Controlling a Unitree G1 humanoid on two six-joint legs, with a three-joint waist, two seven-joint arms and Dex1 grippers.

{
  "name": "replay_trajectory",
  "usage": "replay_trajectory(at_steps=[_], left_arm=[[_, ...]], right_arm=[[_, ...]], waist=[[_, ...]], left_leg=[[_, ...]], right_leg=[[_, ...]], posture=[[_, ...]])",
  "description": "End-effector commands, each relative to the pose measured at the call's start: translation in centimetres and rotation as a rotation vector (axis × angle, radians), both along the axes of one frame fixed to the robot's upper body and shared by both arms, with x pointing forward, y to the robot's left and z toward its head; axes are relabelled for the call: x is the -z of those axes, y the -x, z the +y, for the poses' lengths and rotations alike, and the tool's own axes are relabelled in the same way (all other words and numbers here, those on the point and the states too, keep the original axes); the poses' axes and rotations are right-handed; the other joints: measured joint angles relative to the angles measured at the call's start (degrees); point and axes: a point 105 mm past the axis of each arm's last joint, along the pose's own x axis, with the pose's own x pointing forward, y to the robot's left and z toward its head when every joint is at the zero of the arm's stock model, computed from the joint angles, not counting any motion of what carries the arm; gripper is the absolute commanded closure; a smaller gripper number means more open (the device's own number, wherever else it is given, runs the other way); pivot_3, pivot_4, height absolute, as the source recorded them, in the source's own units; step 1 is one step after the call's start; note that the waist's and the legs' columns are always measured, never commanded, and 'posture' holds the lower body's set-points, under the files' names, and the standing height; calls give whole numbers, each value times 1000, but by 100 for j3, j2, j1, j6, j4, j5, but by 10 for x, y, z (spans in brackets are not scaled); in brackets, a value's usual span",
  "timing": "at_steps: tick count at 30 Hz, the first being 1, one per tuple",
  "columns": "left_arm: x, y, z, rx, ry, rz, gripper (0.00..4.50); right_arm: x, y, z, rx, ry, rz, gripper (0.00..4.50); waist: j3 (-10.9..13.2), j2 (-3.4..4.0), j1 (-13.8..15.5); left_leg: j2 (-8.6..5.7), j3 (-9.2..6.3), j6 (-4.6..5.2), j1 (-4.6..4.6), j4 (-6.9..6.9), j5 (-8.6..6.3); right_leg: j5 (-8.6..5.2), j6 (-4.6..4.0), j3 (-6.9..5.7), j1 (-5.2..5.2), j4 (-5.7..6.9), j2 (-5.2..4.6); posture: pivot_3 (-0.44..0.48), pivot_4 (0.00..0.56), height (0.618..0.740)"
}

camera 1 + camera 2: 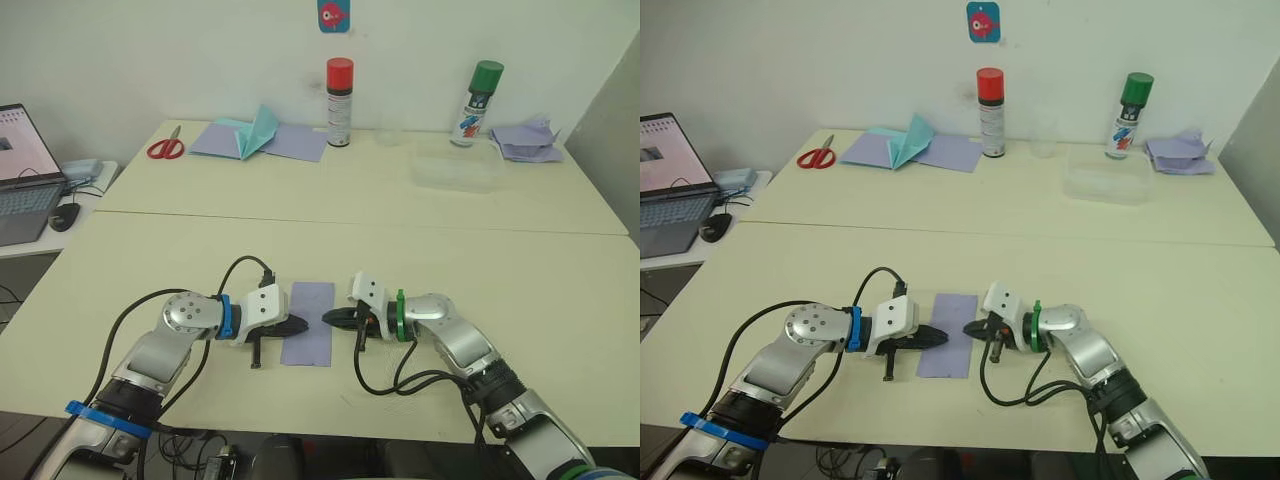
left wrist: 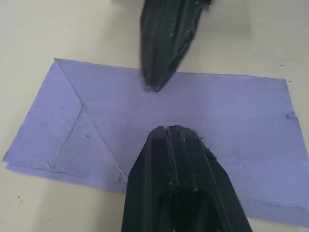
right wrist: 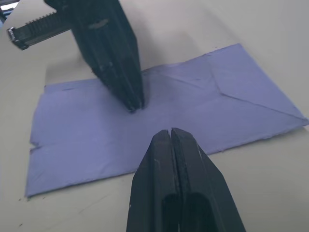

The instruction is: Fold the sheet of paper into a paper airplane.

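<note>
1. The sheet of paper (image 1: pixel 307 323) lay flat on the near table (image 1: pixel 480 280), folded into a narrow strip, between our two grippers.
2. Our left gripper (image 1: pixel 296 326) was clenched with nothing in it, its tip resting on the sheet's left side. Our right gripper (image 1: pixel 330 318) was clenched too, its tip at the sheet's right long edge.
3. We judged the sheet very light, thin and limp. It would slide on the smooth tabletop and crumple or tear if pinched hard.
4. We thought a long edge the best place to take hold, one tip pinning the middle while the other lifted.
5. Diagonal creases marked one end.
6. The table around the sheet lay bare. The scissors (image 1: pixel 166 148), spray cans (image 1: pixel 339 88) and plastic tray (image 1: pixel 456 173) stood well apart at the back.
</note>
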Motion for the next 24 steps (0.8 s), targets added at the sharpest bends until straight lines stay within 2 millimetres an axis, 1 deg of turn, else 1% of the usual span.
replay_trajectory(at_steps=[1, 2, 4, 9, 14, 18, 21, 24], left_arm=[[36, 11, 19, -58, -110, 126, 4500], [36, 11, 20, -60, -112, 126, 4500], [36, 10, 21, -63, -114, 127, 4500], [36, 10, 23, -72, -116, 129, 4500], [36, 12, 26, -76, -121, 136, 4500], [37, 12, 25, -75, -121, 139, 4500], [37, 9, 24, -76, -116, 134, 4500], [36, 5, 23, -82, -109, 125, 4500]], right_arm=[[16, 32, -6, -119, 70, 142, 4485], [20, 40, -10, -150, 93, 184, 4485], [25, 50, -13, -179, 117, 233, 4485], [26, 57, -10, -172, 97, 288, 4485], [20, 68, -12, -205, 72, 325, 4485], [8, 75, -24, -242, 70, 357, 4485], [-9, 60, -26, -185, 8, 302, 4485], [-32, 29, -18, -61, -95, 190, 4485]], waist=[[-8, 2, 0], [-14, 2, 0], [-24, 5, -2], [-57, -11, -2], [-63, -14, -2], [-62, -15, -2], [-60, -17, -1], [-58, -17, -1]], left_leg=[[0, 0, 0, 1, -1, 0], [0, 0, 0, 1, -1, 0], [1, -1, 1, 2, -1, -1], [1, -4, 1, 6, -4, -2], [2, -7, 0, 7, -13, -2], [2, -8, 0, 5, -14, -3], [2, -9, 0, 5, -13, -3], [2, -12, 1, 5, -13, -2]], right_leg=[[0, 0, 0, 1, -1, 0], [0, 0, 0, 1, -1, 0], [-1, 1, 0, 1, -1, 0], [-14, -9, -2, 0, -2, 0], [-16, -21, -4, 0, -2, 0], [-17, -22, -4, -1, -3, 0], [-18, -23, -5, -3, -5, 0], [-19, -22, -5, -4, -4, 0]], posture=[[0, 150, 740], [0, 150, 740], [0, 150, 740], [0, 150, 740], [0, 150, 740], [0, 150, 740], [0, 150, 740], [0, 150, 740]])
